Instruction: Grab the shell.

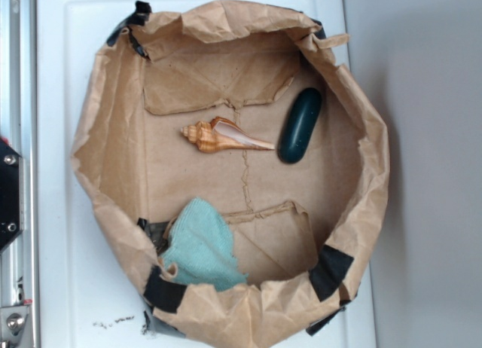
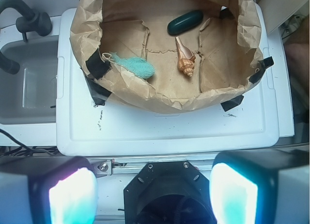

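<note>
A white moulded plastic table (image 1: 56, 175) carries a wide crumpled brown paper bag (image 1: 361, 175), its rim rolled down and patched with strips of black tape (image 1: 329, 271); we take this bag as our landmark. Seen from the wrist, a grey sink (image 2: 29, 83) with a dark tap sits just beside the table, well clear of the bag.

In the foreground of the wrist view our tool (image 2: 154, 195) hangs outside the bag, over the table's near edge, its two glowing pale fingers (image 2: 72, 197) spread wide apart with nothing between them.

Inside the bag, a rumpled teal cloth (image 1: 202, 250) lies against the wall, next to a taped stretch of the rim. A smooth dark green oblong object (image 1: 300, 125) rests on the bag's floor, near the wall on the side opposite the cloth.

The slim tan-orange spiral seashell (image 1: 224, 136) lies flat near the middle of the bag's floor, between the cloth and the green object. Its long tapering tail points toward the green object and ends just beside it, not quite touching; its ribbed spire points away.
</note>
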Action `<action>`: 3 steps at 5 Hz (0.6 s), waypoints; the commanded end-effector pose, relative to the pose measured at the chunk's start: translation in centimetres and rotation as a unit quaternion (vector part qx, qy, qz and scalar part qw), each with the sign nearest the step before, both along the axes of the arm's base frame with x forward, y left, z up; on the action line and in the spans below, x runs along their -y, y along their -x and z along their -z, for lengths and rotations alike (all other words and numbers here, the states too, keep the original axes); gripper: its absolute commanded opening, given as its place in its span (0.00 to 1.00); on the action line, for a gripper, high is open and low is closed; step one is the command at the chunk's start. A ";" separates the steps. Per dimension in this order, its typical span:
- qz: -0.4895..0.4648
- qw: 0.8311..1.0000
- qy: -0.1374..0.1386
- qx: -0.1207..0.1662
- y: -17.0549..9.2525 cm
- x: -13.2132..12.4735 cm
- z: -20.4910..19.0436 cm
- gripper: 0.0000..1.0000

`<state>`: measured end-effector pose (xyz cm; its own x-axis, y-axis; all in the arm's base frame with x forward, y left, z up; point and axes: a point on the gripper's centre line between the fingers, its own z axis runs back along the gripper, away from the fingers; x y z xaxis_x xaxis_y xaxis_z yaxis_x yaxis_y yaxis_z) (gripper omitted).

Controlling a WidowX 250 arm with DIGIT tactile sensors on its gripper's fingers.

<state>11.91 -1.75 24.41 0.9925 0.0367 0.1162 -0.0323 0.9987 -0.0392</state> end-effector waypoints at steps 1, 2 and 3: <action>0.000 1.000 0.000 0.000 0.0 0.0 0.0 1.00; 0.032 0.999 -0.010 0.020 -3.0 1.2 1.1 1.00; 0.107 0.994 -0.003 0.036 -5.3 0.6 2.3 1.00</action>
<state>17.12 -2.37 21.53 0.9669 -0.1944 0.1653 0.2013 0.9792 -0.0261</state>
